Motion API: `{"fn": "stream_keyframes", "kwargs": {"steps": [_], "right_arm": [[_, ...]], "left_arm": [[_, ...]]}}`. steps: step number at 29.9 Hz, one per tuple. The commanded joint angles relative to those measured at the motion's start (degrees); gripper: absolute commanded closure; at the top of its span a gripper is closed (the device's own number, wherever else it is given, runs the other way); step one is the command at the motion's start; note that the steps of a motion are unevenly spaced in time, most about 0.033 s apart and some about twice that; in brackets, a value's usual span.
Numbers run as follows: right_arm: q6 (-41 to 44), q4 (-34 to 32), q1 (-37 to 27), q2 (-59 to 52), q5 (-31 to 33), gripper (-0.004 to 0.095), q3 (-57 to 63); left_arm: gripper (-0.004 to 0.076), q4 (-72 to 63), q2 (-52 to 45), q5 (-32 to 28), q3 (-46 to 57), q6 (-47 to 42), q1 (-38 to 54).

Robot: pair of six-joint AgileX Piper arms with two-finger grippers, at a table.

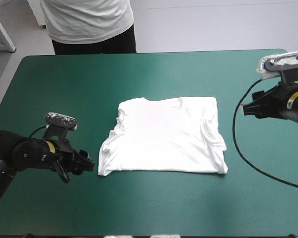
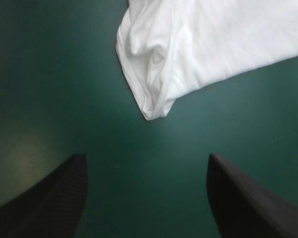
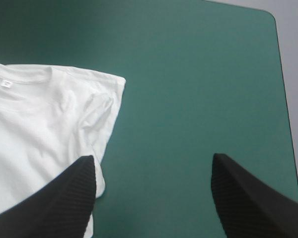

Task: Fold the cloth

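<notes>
Presently the T-shirt (image 1: pixel 164 136) lies spread flat in the middle of the tabletop (image 1: pixel 164 203), sleeves turned in. Both pairs of jaws stand wide apart and hold nothing: the left jaws just short of the rumpled near-left hem corner (image 2: pixel 151 106), the right jaws off beside the far-right shoulder (image 3: pixel 109 84). Pinching only the top layer would likely drag the shirt askew. How many layers lie at that corner cannot be made out.

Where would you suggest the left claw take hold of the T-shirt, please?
Probably the near left corner of the T-shirt, approached from the left across the bare teal-green cover: it lies rumpled in raised folds directly ahead of the open left claw.
</notes>
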Motion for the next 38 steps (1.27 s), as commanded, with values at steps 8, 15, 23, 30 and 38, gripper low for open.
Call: {"fn": "stream_keyframes", "kwargs": {"steps": [8, 15, 23, 30, 38], "right_arm": [[2.0, -2.6, -0.2, -1.1, -0.1, 0.0277, 14.5], [2.2, -2.6, -0.2, -1.4, -0.4, 0.0304, 14.9], [2.2, -1.1, -0.2, -2.0, -0.3, 0.0304, 15.2], [2.2, 5.8, -0.2, -1.9, -4.6, 0.0304, 22.2], [2.6, 11.4, -0.2, -0.6, -12.0, 0.0301, 32.6]], "left_arm": [[0.0231, 0.0, 8.4, -15.6, 8.7, -7.7, -1.7], [0.0231, 2.5, 19.8, -22.9, 10.5, -10.1, -3.2], [0.0231, 0.4, 27.8, -26.9, 10.5, -10.0, -3.2], [0.0346, -0.7, 30.9, -28.7, 10.5, -10.0, -3.2], [0.0731, -0.7, 34.5, -31.4, 10.5, -9.9, -3.2]]}}
